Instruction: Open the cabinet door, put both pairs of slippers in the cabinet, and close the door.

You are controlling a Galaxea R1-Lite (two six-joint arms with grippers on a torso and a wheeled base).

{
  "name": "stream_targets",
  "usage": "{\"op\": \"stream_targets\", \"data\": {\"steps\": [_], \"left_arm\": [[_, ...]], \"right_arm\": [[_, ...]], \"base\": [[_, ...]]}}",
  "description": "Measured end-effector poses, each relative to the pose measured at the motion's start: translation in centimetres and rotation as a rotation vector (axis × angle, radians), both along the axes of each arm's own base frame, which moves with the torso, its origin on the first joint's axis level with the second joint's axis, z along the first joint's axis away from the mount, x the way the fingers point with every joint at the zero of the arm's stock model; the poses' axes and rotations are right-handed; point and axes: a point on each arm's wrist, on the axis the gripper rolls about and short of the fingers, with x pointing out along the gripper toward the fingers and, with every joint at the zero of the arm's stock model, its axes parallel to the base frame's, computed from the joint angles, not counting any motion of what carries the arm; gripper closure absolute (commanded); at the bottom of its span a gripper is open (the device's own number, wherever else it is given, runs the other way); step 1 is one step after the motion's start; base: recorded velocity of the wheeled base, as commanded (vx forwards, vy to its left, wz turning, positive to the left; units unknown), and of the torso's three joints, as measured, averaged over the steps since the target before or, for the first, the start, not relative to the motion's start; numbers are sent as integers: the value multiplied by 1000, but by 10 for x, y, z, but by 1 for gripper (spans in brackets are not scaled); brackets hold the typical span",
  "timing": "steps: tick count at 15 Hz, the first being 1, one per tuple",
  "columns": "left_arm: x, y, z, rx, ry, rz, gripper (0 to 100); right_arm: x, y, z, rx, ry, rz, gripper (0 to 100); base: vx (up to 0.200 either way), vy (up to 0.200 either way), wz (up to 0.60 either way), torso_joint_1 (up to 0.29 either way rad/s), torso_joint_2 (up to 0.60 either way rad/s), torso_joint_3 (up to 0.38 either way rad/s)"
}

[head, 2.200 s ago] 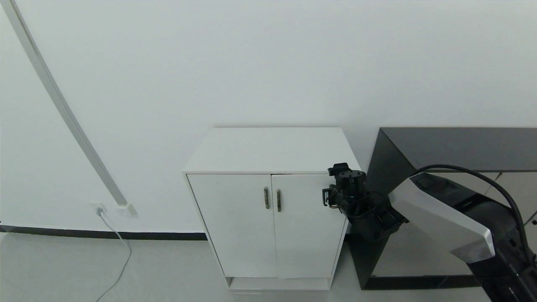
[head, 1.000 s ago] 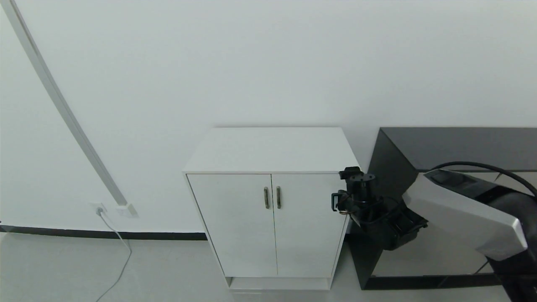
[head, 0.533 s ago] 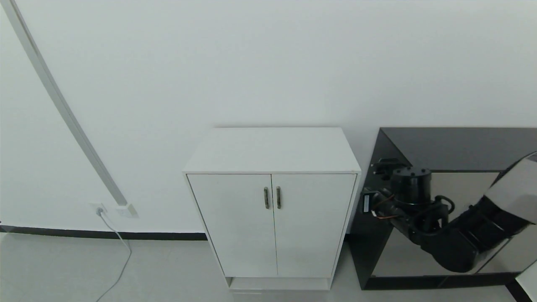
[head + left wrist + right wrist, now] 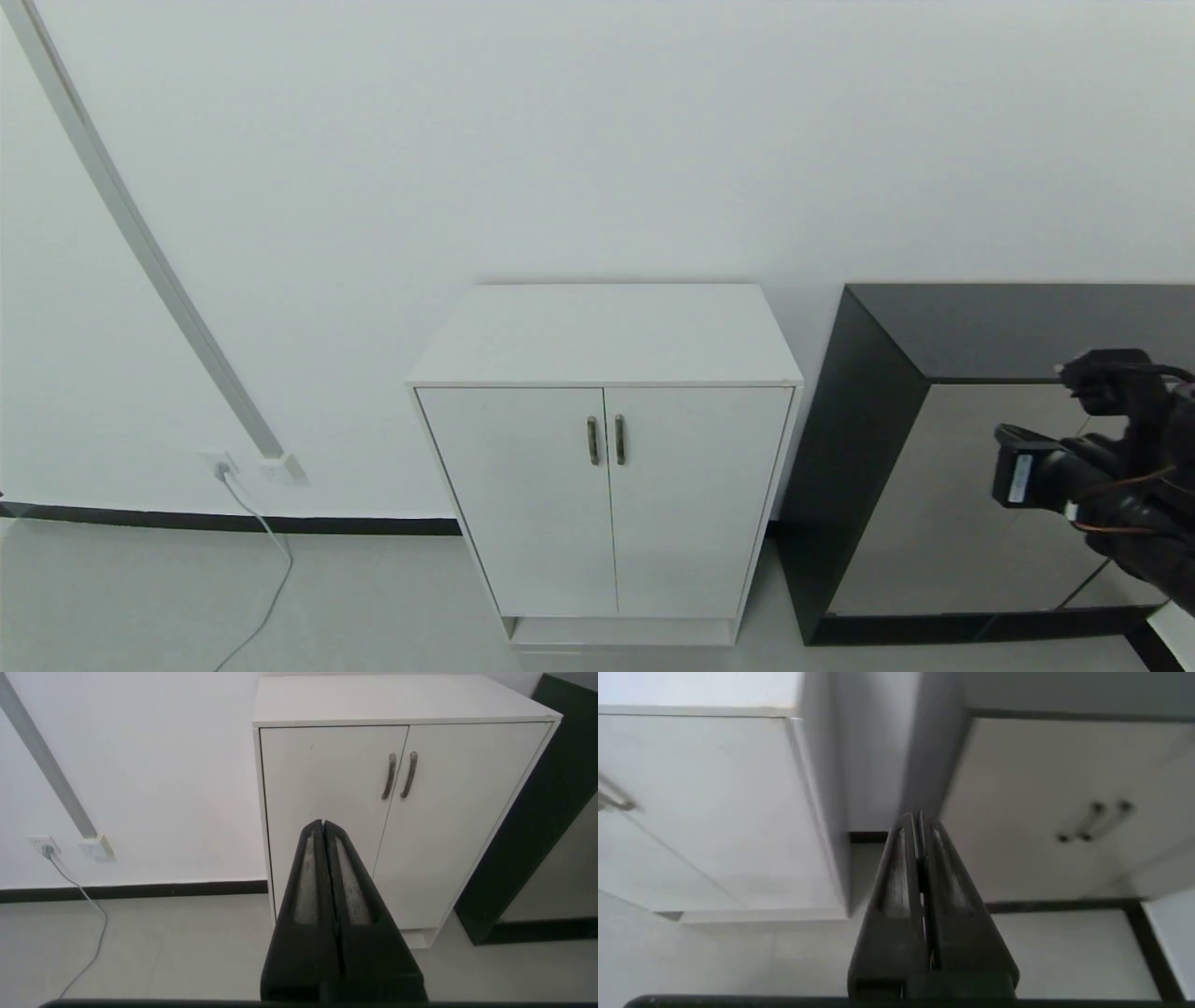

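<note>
- The left end effector (image 4: pixel 323 829) had its two fingers pressed together, holding nothing. It pointed at the front of the cabinet (image 4: pixel 402 793), well apart from it and above the grey floor (image 4: pixel 168 943).
- The right end effector (image 4: pixel 920 821) was likewise pressed together and held nothing. Its tip pointed at the narrow gap between the cabinet's right side (image 4: pixel 817 793) and the black unit (image 4: pixel 938 756).
- In the head view the right arm (image 4: pixel 1111 485) sat at the far right, in front of the black unit's glossy front (image 4: pixel 934 504).
- The white cabinet (image 4: pixel 607 336) stood on the floor (image 4: pixel 373 607) against the wall, near the middle of the scene.
- Both doors (image 4: pixel 611 504) were closed and flush. Their two dark upright handles (image 4: pixel 593 441) sat just beside each other at the centre seam.
- The black unit (image 4: pixel 864 439) stood just to the right of the cabinet, also against the wall. Its front had pale doors with two handles in the right wrist view.
- To the left of the cabinet, a socket (image 4: pixel 222 464) was low on the wall (image 4: pixel 597 140), and a pale cable (image 4: pixel 271 569) ran from it down to the floor.
- A white strip (image 4: pixel 140 233) ran slantwise up the wall from beside the socket, and a dark skirting (image 4: pixel 233 521) ran along the wall's foot.
</note>
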Motion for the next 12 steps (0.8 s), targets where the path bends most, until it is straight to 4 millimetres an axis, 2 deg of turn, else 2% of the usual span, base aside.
{"op": "stream_targets", "data": {"steps": [6, 12], "left_arm": [[0, 0, 0, 0, 0, 0, 100], [0, 0, 0, 0, 0, 0, 100]], "right_arm": [[-94, -29, -2, -2, 29, -1, 100], [-171, -43, -29, 7, 117, 71, 100]], "base": [[0, 0, 0, 0, 0, 0], [0, 0, 0, 0, 0, 0]]}}
